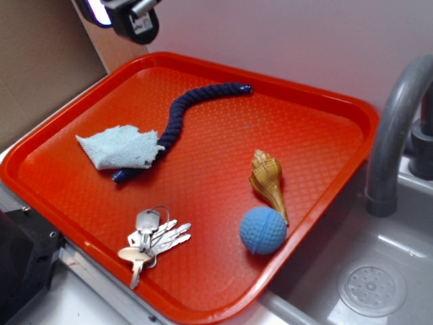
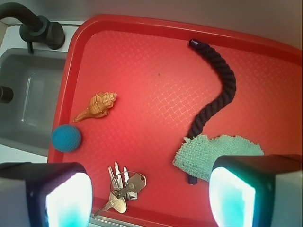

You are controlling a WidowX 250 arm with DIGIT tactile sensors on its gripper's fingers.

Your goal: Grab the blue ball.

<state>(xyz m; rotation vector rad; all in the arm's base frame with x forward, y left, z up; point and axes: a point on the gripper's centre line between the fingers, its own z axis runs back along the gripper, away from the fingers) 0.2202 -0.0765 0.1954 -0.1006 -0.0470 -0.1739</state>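
Gripper: two fingers cut off by the wrist view's lower edge, spread wide with nothing between them; in the exterior view only a sliver shows at upper left. Blue ball: round, no long axis, lower right of the red tray, touching the seashell tip. Pale cloth covers part of the navy rope; keys overlap, count unclear.

Pale wall at the far side; grey sink with curved faucet on the right; brown board far left.
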